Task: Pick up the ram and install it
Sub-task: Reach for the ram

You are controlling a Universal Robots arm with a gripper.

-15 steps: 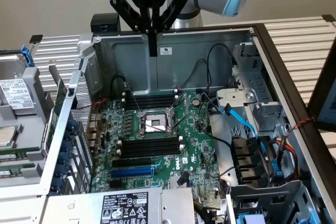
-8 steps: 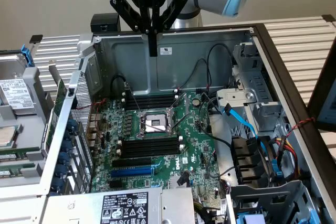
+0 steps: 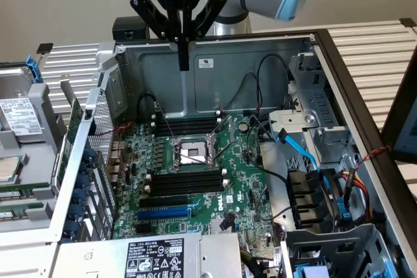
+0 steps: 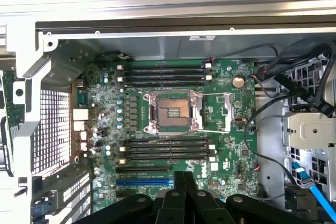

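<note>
Two banks of black memory slots (image 4: 165, 72) flank the CPU socket (image 3: 189, 154) in the exterior view: upper bank (image 3: 186, 125) at 12 o'clock of it, lower bank (image 3: 186, 183) at 6 o'clock, and all slots look unfilled. The tool (image 3: 184, 64) hangs high over the case at 12 o'clock of the upper bank, in front of the rear wall (image 3: 150, 73), with its fingers closed pad to pad and nothing between them. I cannot tell where the ram is. Judgement: the pick is not done and the task is at its start. To pick well, open wide and take the stick across its thin faces near the middle. Keep the pads off the chips and contact edge, and hold it level and parallel to the slots. There is plenty of room above the board, but it is tight lower down. The socket frame sits just beside both banks. Black cables (image 3: 260, 73) loop at 2 o'clock of the socket and a blue cable (image 3: 303, 151) runs at 3 o'clock. A perforated grille (image 3: 101, 138) stands at 9 o'clock, and the blue expansion slot (image 3: 164, 213) lies just past the lower bank at 6 o'clock. The case walls hem in sideways moves, so straight vertical travel looks safest. White end clips (image 4: 208, 65) mark the slot ends; I cannot tell whether they are open or latched.
</note>
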